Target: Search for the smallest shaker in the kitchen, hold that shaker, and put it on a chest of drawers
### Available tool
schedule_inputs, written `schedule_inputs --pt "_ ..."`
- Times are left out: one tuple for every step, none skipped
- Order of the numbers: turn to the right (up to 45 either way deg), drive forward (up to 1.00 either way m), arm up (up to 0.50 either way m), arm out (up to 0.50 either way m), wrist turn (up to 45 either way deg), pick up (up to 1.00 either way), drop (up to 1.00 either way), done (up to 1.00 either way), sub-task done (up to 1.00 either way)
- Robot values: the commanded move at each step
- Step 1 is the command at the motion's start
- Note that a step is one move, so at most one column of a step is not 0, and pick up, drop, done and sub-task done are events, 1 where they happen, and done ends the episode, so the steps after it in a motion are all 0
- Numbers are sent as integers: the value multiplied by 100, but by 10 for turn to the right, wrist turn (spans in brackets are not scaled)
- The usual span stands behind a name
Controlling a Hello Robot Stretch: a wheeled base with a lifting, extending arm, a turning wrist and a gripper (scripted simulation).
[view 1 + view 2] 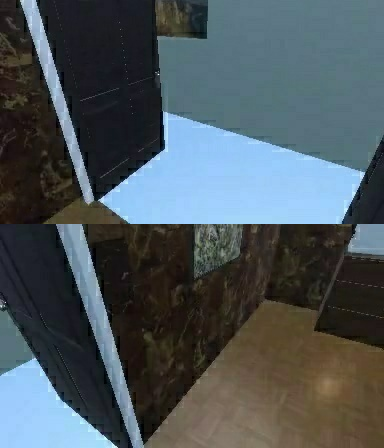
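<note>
The robot stands close beside the dark door [110,90], so a tight turn could knock its base against it or the white door frame [97,329]. Where the shaker is, and the gripper's state, cannot be told.

No writing, number or sign can be read. The dark panelled door [110,90], at nine o'clock in the forward view, bears plain panels. The framed picture of mottled brown and green [182,17], at twelve o'clock there, carries no legible mark. Neither does the pale mottled picture [217,246] at twelve o'clock in the arm side view.
</note>
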Motion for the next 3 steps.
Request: schedule_inputs --pt "0 100 0 0 0 0 0 0 0" --pt "0 100 0 0 0 0 0 0 0" --pt "-90 0 0 0 0 0 0 0 0"
